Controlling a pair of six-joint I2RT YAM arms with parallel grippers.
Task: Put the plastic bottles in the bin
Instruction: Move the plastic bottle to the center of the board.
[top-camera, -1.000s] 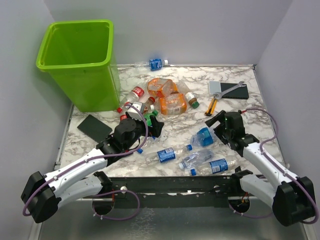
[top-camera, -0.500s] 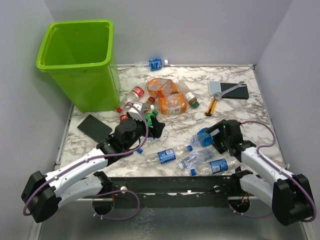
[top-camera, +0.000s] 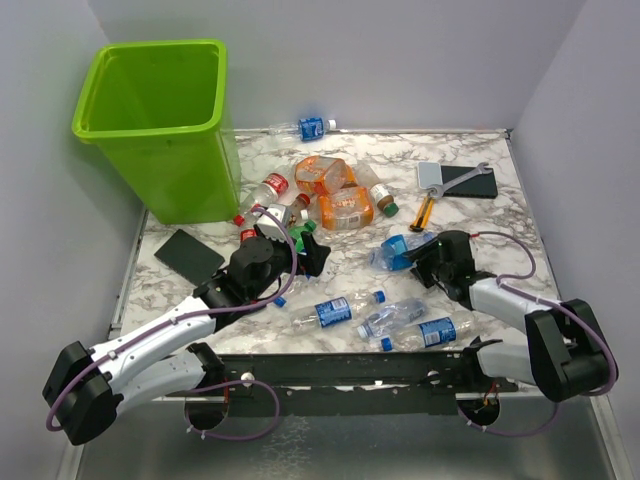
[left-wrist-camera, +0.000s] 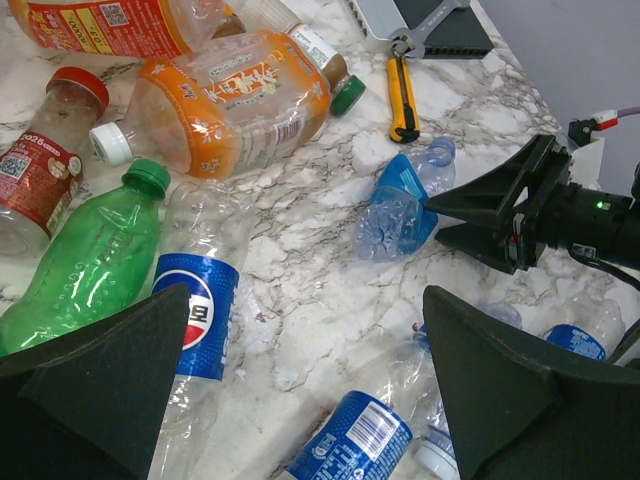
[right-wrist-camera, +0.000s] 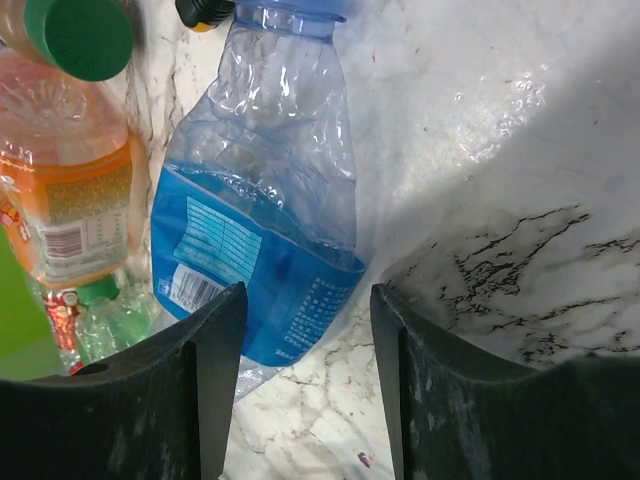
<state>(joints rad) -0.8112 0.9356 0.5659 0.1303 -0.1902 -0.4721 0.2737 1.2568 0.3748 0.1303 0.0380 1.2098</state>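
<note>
On the table's (top-camera: 470, 215) right, our right gripper (left-wrist-camera: 432, 218) gapes empty just beside the crushed blue-labelled bottle (left-wrist-camera: 395, 210), far from the green bin (top-camera: 190, 170); closing this shallow, we might squirt it away.

The left arm (top-camera: 150, 345) is extended forward and to the right from its base, and the left gripper (top-camera: 308, 258) is held raised with its jaws set wide apart. The right arm (top-camera: 510, 300) is folded low and directed leftward. The right gripper (top-camera: 422, 262) is held low, its fingers (right-wrist-camera: 210, 340) parted.
</note>
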